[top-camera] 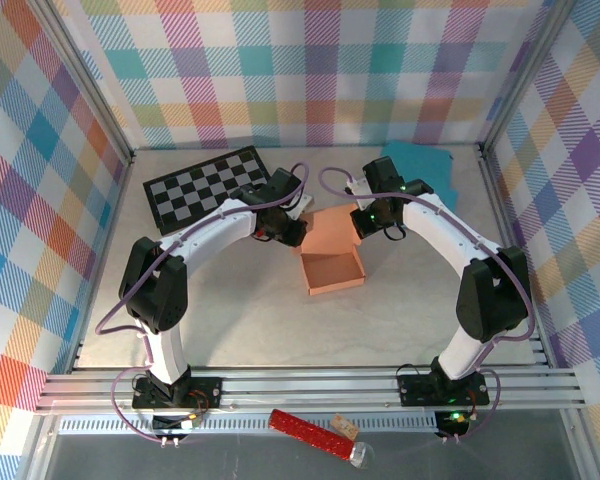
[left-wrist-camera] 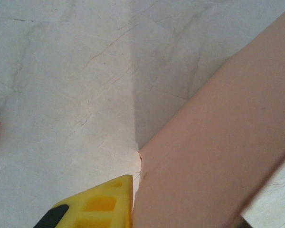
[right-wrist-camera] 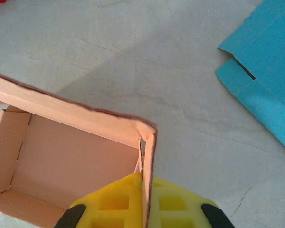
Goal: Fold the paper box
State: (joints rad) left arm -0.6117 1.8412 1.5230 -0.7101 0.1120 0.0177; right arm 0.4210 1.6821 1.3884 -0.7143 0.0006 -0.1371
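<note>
paper box, centre-frame, is steadied by the right gripper clamped on its corner wall, while the left gripper meets the raised flap, grip unclear.

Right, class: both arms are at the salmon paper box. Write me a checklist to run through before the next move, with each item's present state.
1. Right jaws clamped on a wall of the salmon paper box: ok, the wall sits between the yellow fingers.
2. Left jaws gripping the box's flap: cannot tell; one yellow finger sits beside it.
3. Tray walls standing upright: ok.
4. Lid folded shut: not ok, the box is open.
5. Blue card sheet apart from the box: ok.
</note>
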